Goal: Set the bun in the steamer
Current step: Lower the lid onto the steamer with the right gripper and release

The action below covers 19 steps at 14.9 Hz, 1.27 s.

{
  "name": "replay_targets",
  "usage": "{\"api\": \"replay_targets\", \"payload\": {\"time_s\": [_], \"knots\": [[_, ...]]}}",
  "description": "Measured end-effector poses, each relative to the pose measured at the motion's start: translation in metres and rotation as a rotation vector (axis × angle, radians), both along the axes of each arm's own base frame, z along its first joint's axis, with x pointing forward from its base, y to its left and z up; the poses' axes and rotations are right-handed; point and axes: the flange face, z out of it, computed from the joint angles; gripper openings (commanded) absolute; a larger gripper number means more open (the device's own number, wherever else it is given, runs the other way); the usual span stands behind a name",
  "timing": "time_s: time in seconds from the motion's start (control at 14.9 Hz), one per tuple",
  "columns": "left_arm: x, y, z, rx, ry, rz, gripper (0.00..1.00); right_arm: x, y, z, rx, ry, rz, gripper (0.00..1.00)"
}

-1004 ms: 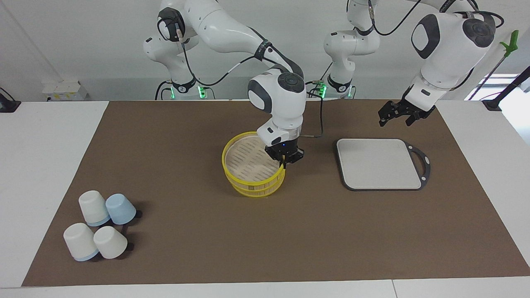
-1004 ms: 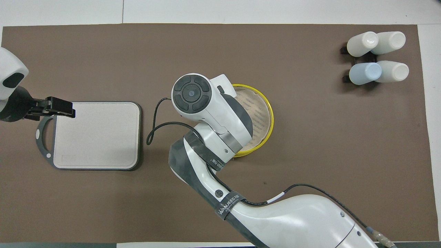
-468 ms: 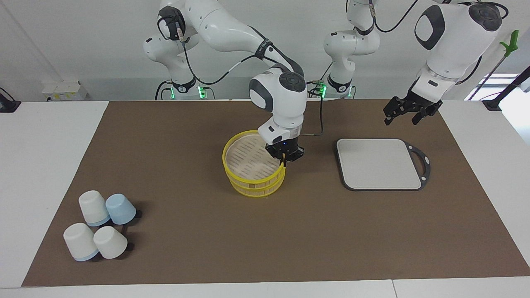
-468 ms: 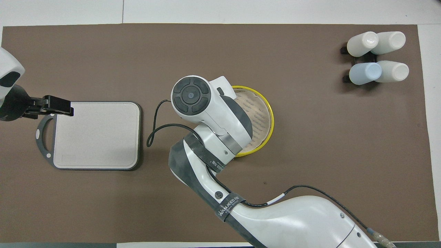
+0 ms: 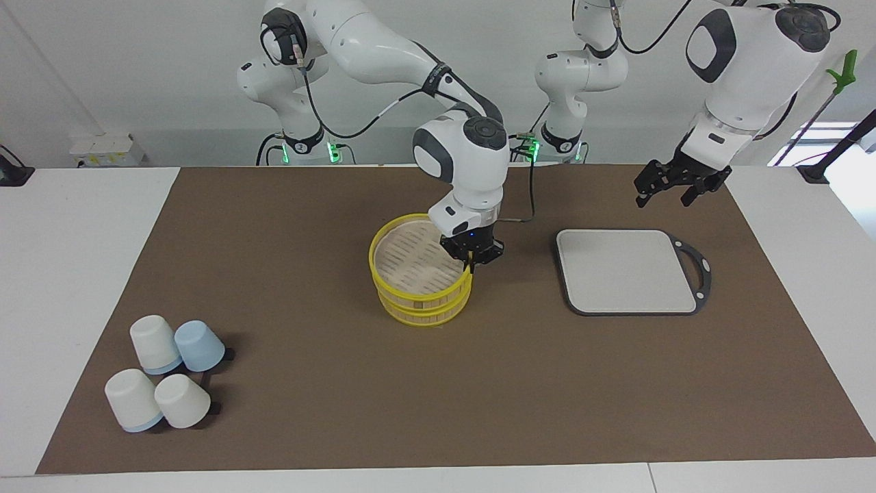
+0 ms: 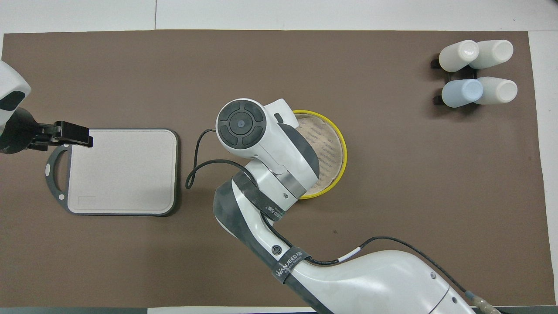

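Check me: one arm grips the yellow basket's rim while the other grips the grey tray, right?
Not quite. In the facing view the left gripper hangs open in the air by the tray, touching nothing. The right gripper does grip the rim of the basket.

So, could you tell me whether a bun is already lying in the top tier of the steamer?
No, the steamer's visible slatted floor is bare, with no bun on it.

The round two-tier steamer (image 5: 419, 281) looks like pale matt bamboo, with slatted floor and glossy bright yellow rims. The flat grey tray (image 5: 626, 270) has a smooth matt face and dark plastic-looking edging. The brown table mat (image 5: 308, 226) is dull, paper-like. The upturned white and blue cups (image 5: 168, 373) look like smooth plastic.
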Motion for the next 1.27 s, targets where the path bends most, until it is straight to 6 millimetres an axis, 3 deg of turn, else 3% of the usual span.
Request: {"api": "replay_targets", "payload": {"time_s": [0.94,1.0,1.07,1.27], "knots": [[0.0042,0.0039,0.003,0.047,-0.04,-0.007,1.0,-0.0028,-0.0002,-0.0078,0.019,-0.022,0.006,0.0],[0.0047,0.0044,0.0035,0.053,-0.045,-0.008,1.0,-0.0029,-0.0003,-0.0078,0.019,-0.022,0.006,0.62],[0.0049,0.0045,0.0036,0.056,-0.047,-0.013,1.0,-0.003,-0.0003,-0.0077,0.019,-0.022,0.006,1.0],[0.0048,0.0047,0.0033,0.059,-0.047,-0.053,1.0,-0.0026,-0.0018,-0.007,0.019,-0.022,0.004,1.0]]}}
